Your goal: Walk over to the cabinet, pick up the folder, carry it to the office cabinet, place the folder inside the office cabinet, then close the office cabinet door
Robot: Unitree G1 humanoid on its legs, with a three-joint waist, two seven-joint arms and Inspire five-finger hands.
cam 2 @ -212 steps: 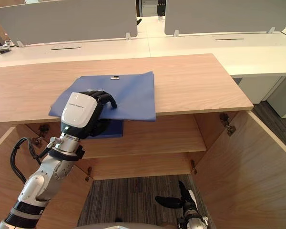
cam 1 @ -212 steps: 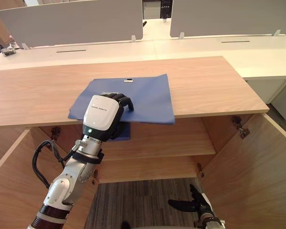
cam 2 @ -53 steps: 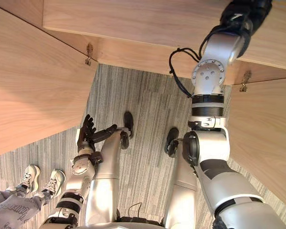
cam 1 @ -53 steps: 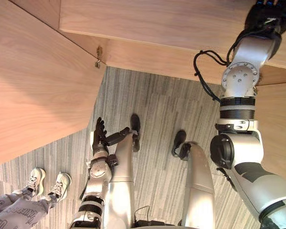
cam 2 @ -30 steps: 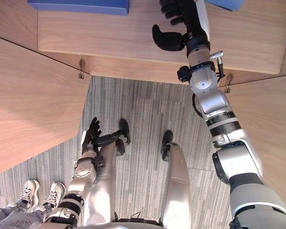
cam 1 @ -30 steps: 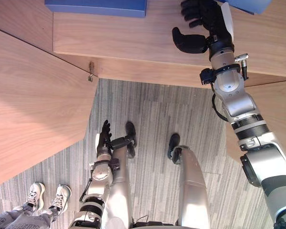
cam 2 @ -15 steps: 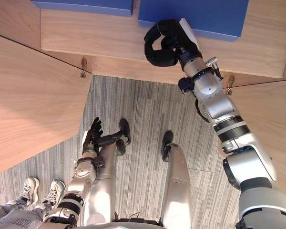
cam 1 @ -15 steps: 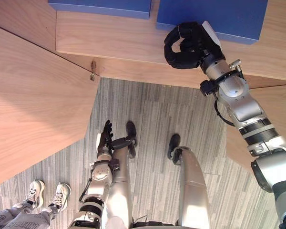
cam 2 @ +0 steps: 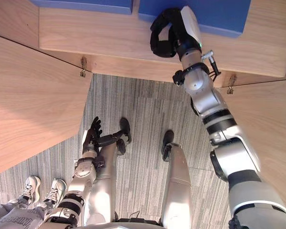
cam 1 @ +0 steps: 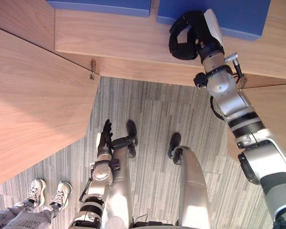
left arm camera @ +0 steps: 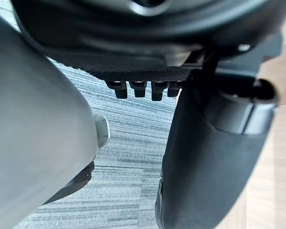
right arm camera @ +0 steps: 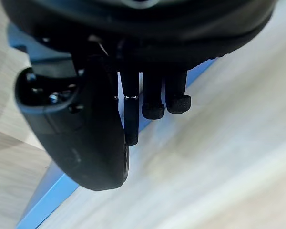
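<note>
Right hand [cam 1: 196, 32] is pushing folder's near edge, fingers curled together, gripping nothing | folder [cam 1: 243, 16] is lying flat on cabinet shelf [cam 1: 124, 43], long axis running along shelf front | left hand [cam 1: 104, 136] is hanging open above carpet [cam 1: 148, 119]

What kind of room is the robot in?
Probably an office. There is a wooden cabinet with its door open, blue folders lying inside it, and grey striped carpet on the floor.
</note>
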